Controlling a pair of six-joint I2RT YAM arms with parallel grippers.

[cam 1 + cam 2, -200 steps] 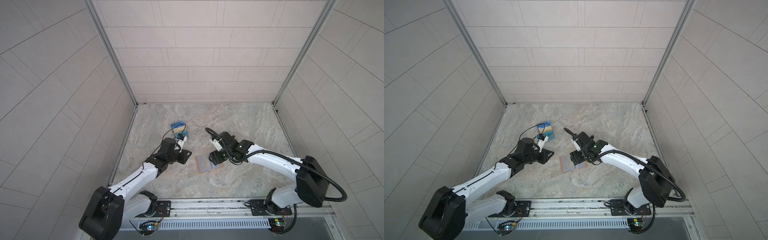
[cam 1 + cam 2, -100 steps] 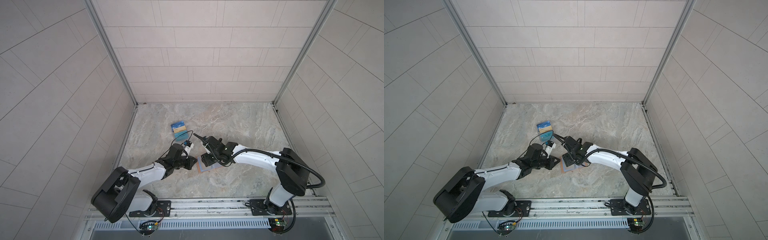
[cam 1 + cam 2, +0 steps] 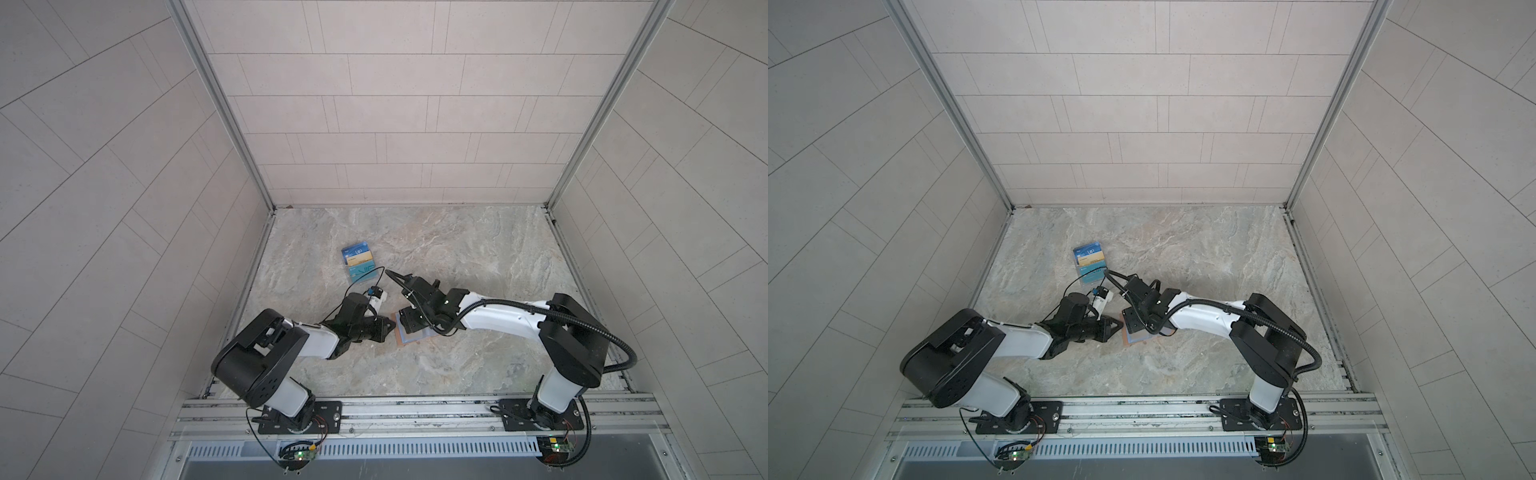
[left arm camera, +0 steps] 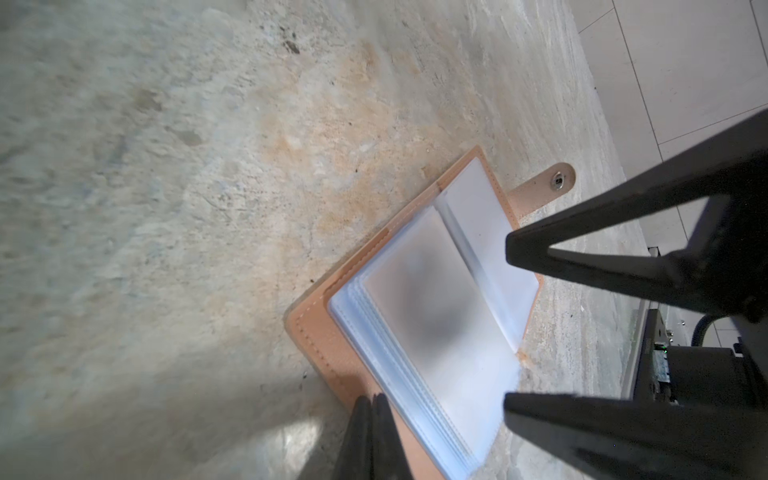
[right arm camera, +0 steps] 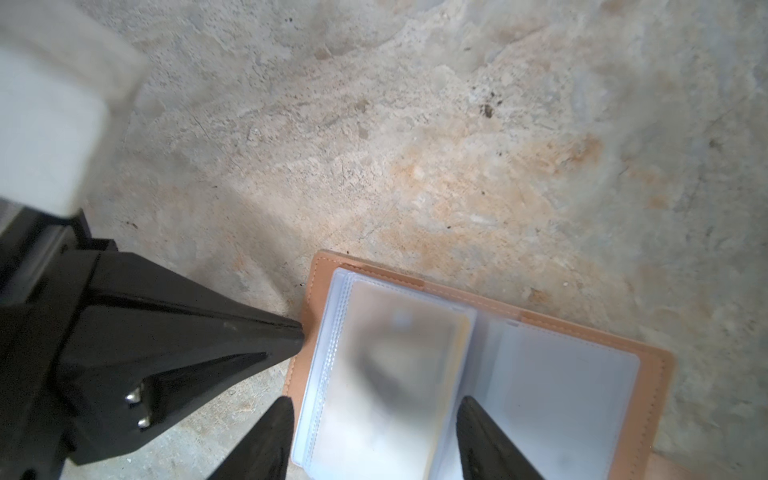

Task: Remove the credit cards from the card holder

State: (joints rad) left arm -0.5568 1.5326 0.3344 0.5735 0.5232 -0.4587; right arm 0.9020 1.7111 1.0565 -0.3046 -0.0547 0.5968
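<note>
The card holder (image 3: 415, 337) (image 3: 1128, 340) lies open on the stone floor, tan leather with frosted plastic sleeves (image 5: 557, 374) (image 4: 419, 316). Its snap tab (image 4: 544, 185) sticks out on one side. Through the top sleeve of one page a pale card (image 5: 399, 365) shows only as a blur. My left gripper (image 4: 372, 401) (image 5: 299, 332) (image 3: 392, 324) (image 3: 1119, 323) is shut with nothing in it, its tip against the leather edge. My right gripper (image 5: 374, 405) (image 4: 508, 328) (image 3: 409, 327) (image 3: 1133, 326) is open just above that page, one finger on each side of it.
A small pile of blue, gold and teal cards (image 3: 358, 260) (image 3: 1089, 264) lies on the floor behind the left arm. Walls close in the floor on three sides, and a metal rail (image 3: 415, 409) runs along the front.
My left gripper has come forward from near the card pile to the card holder's edge and has shut. My right gripper has shifted left over the near page.
</note>
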